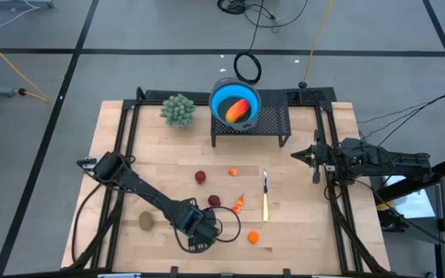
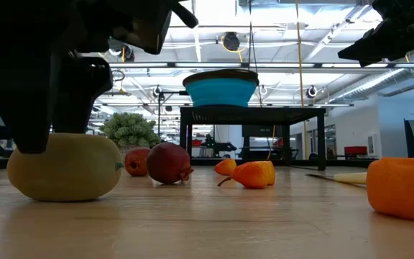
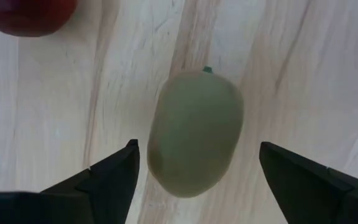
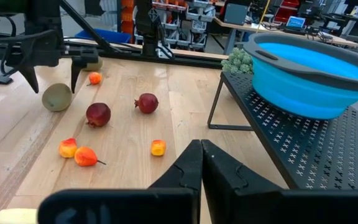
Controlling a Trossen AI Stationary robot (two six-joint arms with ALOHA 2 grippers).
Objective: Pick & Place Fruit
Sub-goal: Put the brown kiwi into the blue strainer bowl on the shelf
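Two fingers of left tool flank a green oval.

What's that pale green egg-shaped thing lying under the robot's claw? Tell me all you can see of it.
It is a toy fruit, a smooth, matte, pale yellowish-green oval with a tiny green nub at one end. It lies on its side on the wooden table, near the front edge. The left end effector hangs over it with its dark fingers spread wide to either side, not touching it. A dark red fruit lies close by.
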